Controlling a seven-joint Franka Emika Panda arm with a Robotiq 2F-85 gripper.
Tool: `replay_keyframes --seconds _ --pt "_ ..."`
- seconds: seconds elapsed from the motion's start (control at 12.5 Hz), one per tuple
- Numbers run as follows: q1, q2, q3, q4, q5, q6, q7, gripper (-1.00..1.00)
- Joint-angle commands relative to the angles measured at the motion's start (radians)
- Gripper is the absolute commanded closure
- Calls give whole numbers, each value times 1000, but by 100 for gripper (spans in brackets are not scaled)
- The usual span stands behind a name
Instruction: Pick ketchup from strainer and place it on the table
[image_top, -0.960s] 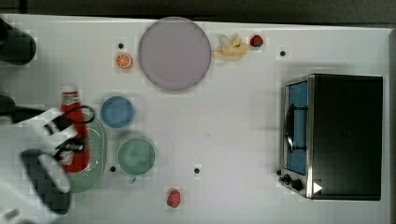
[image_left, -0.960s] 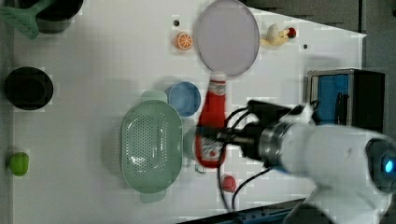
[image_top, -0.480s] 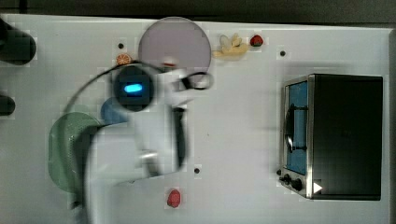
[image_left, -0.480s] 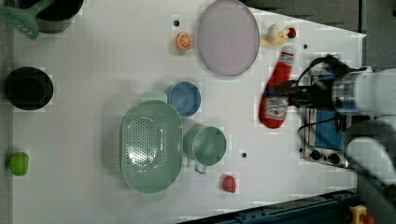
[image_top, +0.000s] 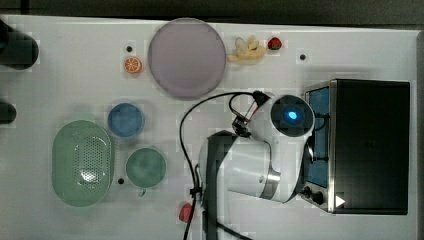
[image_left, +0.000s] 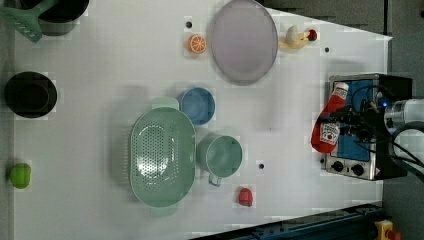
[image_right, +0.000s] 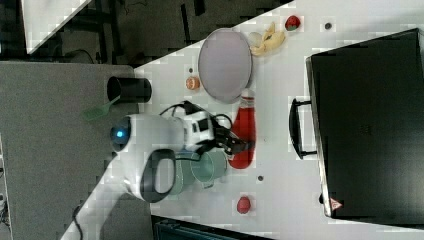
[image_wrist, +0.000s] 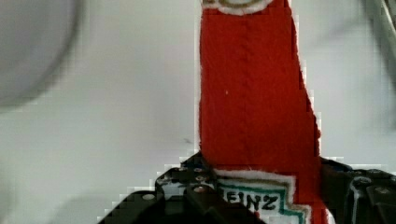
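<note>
The ketchup (image_left: 327, 125), a red bottle with a white cap and label, hangs in the air with my gripper (image_left: 334, 132) shut on its lower body. The left view shows it in front of the oven. In the right view the ketchup (image_right: 243, 132) hangs over bare table (image_right: 272, 100) between the plate and the mug, gripper (image_right: 239, 145) at its base. The wrist view looks along the red ketchup (image_wrist: 250, 93), with dark fingers (image_wrist: 196, 196) on either side of the label. The pale green strainer (image_top: 62, 150) lies with nothing in it at the top view's left, far from the gripper.
A black toaster oven (image_top: 370, 145) stands at the top view's right. A purple plate (image_top: 186, 57), a blue bowl (image_top: 125, 120), a green mug (image_top: 145, 167), a red fruit (image_top: 185, 212), an orange slice (image_top: 132, 65) and a banana (image_top: 246, 50) lie on the table (image_top: 60, 75).
The arm has carried the ketchup away from the strainer, across the table toward the top view's right, and it now hangs near the oven. The grip has stayed shut on it.
</note>
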Motion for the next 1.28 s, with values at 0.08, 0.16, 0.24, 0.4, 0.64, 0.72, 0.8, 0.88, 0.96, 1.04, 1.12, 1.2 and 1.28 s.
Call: replay_keyframes --seconds 0.08,0.16,0.24,0.4,0.64,0.72,0.8,0.88,0.96,1.04,1.12,1.2,1.28 --pt "60 59 58 -32 1 107 -62 -25" --pt "62 95 60 -38 1 147 -62 -25" --pt "63 135 62 -40 1 182 -61 -25" --pt "63 208 62 -40 1 242 -61 -25" --pt "63 278 60 -40 1 305 -61 -31" --pt "63 286 59 -41 1 316 -62 -51" --pt "63 282 59 -39 1 319 -61 -73" --pt "63 268 59 -38 1 313 -60 -95" --pt "63 238 60 -34 1 304 -58 -100" --pt "63 196 64 -24 2 282 -51 -100" --pt "63 147 71 -6 8 241 -33 -100" --pt "64 96 78 21 11 172 -1 -100" --pt "64 48 84 55 11 84 39 -100"
